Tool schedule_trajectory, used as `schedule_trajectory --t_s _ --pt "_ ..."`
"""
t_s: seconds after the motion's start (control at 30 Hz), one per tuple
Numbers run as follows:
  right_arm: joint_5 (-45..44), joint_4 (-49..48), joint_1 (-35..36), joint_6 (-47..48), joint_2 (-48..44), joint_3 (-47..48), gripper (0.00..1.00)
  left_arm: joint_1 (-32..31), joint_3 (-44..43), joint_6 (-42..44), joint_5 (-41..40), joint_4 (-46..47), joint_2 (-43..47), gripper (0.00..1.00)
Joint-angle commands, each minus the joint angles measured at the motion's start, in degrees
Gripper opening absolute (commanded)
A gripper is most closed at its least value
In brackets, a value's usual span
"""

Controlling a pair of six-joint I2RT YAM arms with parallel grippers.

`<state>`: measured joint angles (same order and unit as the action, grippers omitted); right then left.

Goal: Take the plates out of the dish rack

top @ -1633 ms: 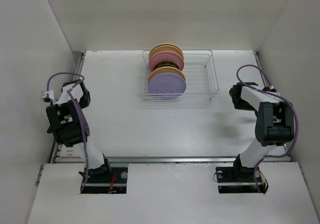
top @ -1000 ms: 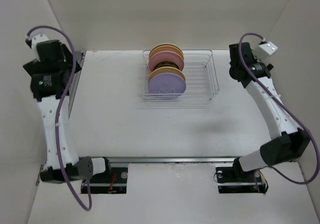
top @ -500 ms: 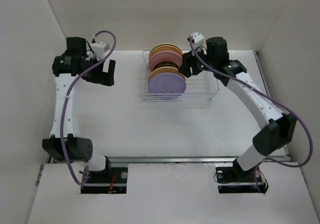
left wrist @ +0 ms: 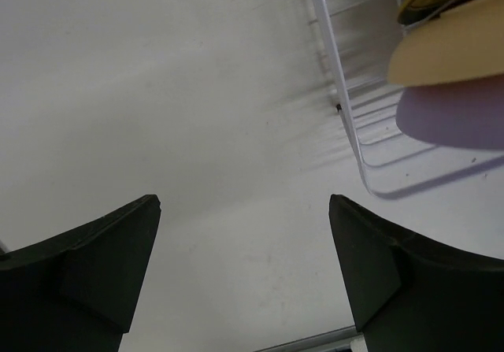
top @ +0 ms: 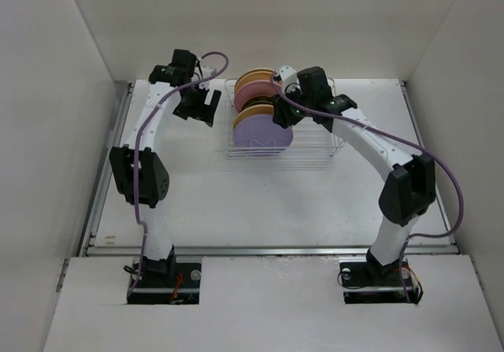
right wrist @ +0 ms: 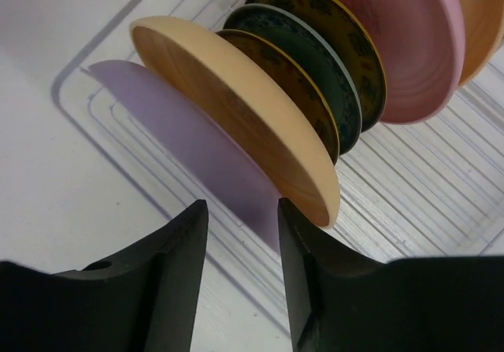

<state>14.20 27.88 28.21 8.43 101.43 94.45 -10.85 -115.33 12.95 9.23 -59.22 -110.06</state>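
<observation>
The right end effector, jaws partly apart, faces the lavender plate edge-on at the near end of the dish rack; the left end effector, spread wide, hangs beside it.

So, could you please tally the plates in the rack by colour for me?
Lavender plate: 1
Cream plate: 1
Pink plate: 1
Tan plates: 2
Dark patterned plates: 3
Total: 8

Wire rack (metal) w/ smooth plates
</observation>
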Motion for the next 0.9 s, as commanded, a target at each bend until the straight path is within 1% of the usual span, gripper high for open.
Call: schedule_trajectory --t_s 0.0,0.07,0.17,0.2,0.23,0.27,0.3,0.37,0.43,0.5,0.53,0.67,0.7,0.77,0.87 --pt "-1.4 -3.3 0.9 1.2 4.1 4.2 0.45 -0.7 -3.8 -4.3 -1.4 0.6 -3.7 0.86" --pt "-1.9 -2.6 0.9 1.2 6.7 5.8 0.41 -1.2 -5.0 -5.2 -0.8 2.3 -4.5 0.86" --pt "-4.9 -2.6 0.9 1.2 7.2 5.8 0.33 -2.3 -5.0 -6.4 -0.8 3.6 -6.6 0.86" --pt "-5.4 -2.6 0.9 1.2 7.2 5.8 0.27 -2.3 -5.5 -6.4 0.1 3.6 -7.2 0.86" --pt "-6.1 -2.6 0.9 1.2 7.2 5.8 0.25 -2.9 -5.5 -6.4 0.1 3.6 -8.4 0.86" --pt "-6.1 -2.6 0.9 1.8 6.2 5.8 0.23 -2.9 -5.5 -6.4 0.9 4.1 -9.0 0.86" --pt "-7.2 -2.6 0.9 2.6 5.5 5.0 0.16 -3.5 -5.5 -7.0 0.9 4.1 -9.7 0.86" --pt "-8.4 -2.6 0.9 3.7 3.4 4.3 0.1 -3.5 -5.5 -7.9 1.5 4.1 -11.8 0.82" --pt "-9.4 -2.6 0.9 4.8 2.2 3.7 0.06 -4.0 -5.5 -9.8 3.5 4.1 -13.2 0.72" --pt "-11.6 -2.6 0.9 5.7 0.9 3.7 0.03 -4.0 -6.1 -10.3 4.6 3.6 -15.1 0.59" --pt "-12.3 -2.6 0.9 6.5 0.9 3.7 0.01 -4.6 -6.1 -10.9 4.6 3.6 -15.1 0.46" --pt "-14.2 -2.6 1.4 8.0 -0.4 3.2 0.0 -4.6 -6.1 -12.5 4.6 3.1 -17.1 0.21" --pt "-14.9 -2.6 1.4 8.6 -0.4 3.8 0.0 -4.6 -6.1 -13.3 4.6 2.4 -17.1 0.09" --pt "-14.9 -2.6 2.0 8.6 -1.7 4.3 0.0 -4.6 -6.1 -15.0 3.4 2.4 -17.1 0.0" --pt "-17.4 -5.2 2.6 8.6 -4.5 3.0 0.0 -4.6 -6.1 -16.1 1.9 2.4 -16.6 0.0"
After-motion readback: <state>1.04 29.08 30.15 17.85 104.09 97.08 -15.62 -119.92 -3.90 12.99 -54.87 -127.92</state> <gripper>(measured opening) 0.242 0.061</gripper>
